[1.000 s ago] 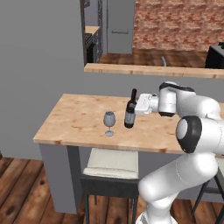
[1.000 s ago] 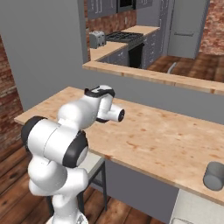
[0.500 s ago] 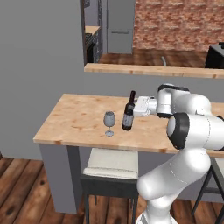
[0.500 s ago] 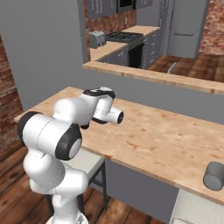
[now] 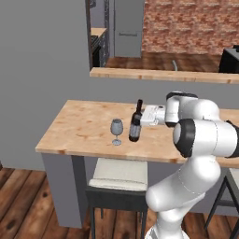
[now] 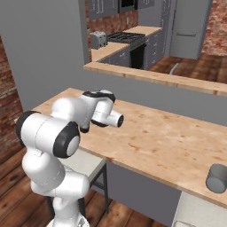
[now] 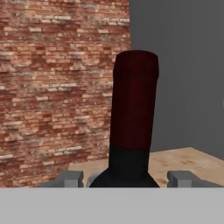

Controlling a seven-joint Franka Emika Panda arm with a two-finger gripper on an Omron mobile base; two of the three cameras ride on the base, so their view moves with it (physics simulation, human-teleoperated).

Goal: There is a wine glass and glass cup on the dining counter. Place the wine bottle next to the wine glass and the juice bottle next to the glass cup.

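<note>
**A:** Left base view first — the wine bottle (image 5: 136, 122) is still being carried toward the wine glass (image 5: 116, 131), and the gripper (image 5: 143, 116) is reaching in sideways at the bottle's shoulder. So how should this step be finished?

**B:** I'd judge the bottle still needs to be moved closer to the glass and lowered, so the care then goes into letting go cleanly — the base needs to be resting flat on the wood before the jaws are spreading, and the hand should be backing straight away from the glass, not sweeping past it.

**A:** And the claw itself?

**B:** In the hand view the fingertips (image 7: 69, 178) are standing either side of the bottle at a narrow spacing, the dark red cap (image 7: 134, 100) rising dead centre between them. It looks to be gripping the bottle.
</note>
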